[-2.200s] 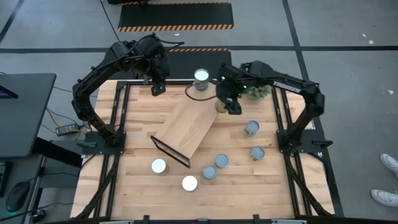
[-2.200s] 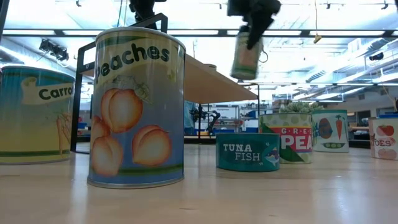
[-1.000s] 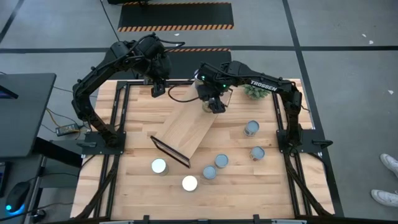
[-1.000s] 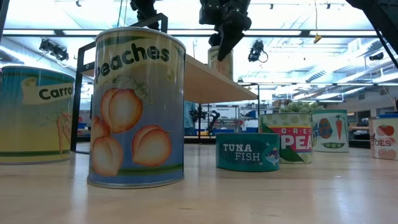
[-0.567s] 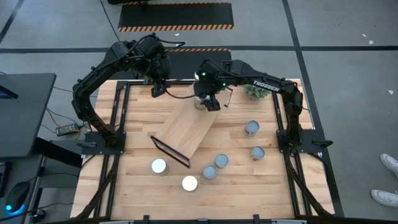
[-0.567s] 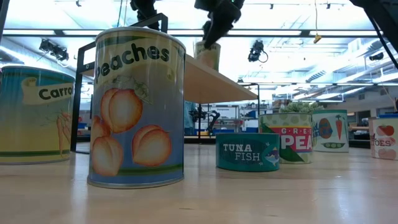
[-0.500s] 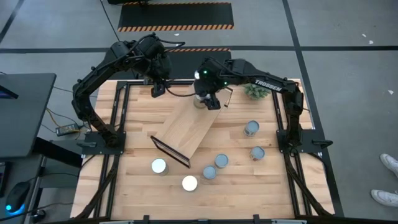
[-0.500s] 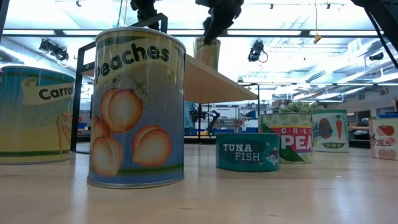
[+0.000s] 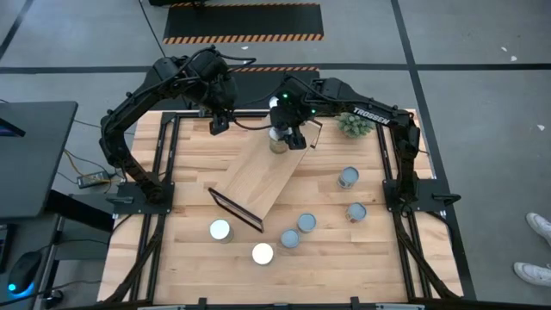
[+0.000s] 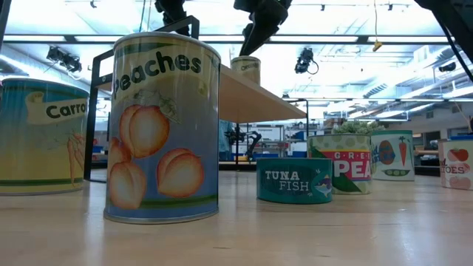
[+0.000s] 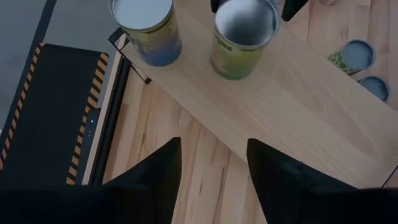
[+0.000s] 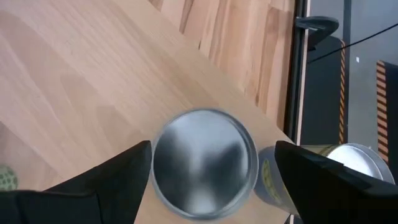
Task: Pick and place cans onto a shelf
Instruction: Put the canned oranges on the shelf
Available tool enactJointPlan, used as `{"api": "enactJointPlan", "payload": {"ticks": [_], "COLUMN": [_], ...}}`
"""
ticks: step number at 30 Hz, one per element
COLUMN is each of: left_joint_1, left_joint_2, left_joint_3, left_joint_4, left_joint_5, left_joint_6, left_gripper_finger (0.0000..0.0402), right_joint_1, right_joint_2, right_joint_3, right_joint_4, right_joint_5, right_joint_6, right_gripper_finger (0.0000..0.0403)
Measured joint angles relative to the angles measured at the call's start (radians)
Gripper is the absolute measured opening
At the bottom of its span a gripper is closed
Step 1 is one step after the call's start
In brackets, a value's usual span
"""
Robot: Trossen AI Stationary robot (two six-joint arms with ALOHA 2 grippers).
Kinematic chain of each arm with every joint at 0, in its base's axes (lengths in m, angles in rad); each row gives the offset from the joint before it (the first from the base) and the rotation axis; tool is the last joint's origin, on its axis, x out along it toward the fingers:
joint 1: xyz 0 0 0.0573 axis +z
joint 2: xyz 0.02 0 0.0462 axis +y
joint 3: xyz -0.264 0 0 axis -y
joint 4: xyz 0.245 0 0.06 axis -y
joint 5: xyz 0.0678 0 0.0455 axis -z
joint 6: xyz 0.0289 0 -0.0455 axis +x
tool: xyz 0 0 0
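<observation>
R arm: reaches in from the table's right edge, elbow bent, wrist tipped down over the shelf's far end.
R gripper: fingers spread wide either side of a can, not clamped; low view shows them just above its top.
That can: upright on the shelf's far end, beside a 2nd can.
L arm: arched over the table's far-left corner, waiting.
L gripper: fingers apart, nothing between them, above the shelf edge.
Other cans: 6 on tabletop, near side & right.
</observation>
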Motion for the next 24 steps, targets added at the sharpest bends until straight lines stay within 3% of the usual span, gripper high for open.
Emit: {"api": "enactJointPlan", "payload": {"ticks": [24], "left_joint_1": [0.0], "left_joint_2": [0.0], "left_joint_3": [0.0], "left_joint_4": [0.0], "left_joint_5": [0.0], "left_joint_6": [0.0], "left_gripper_finger": [0.0188], "right_joint_1": [-0.056], "right_joint_2": [0.001], "right_joint_3": [-0.076], "right_joint_4": [0.119], "right_joint_5": [-0.041], "right_joint_6": [-0.029], "right_gripper_finger": [0.0348]}}
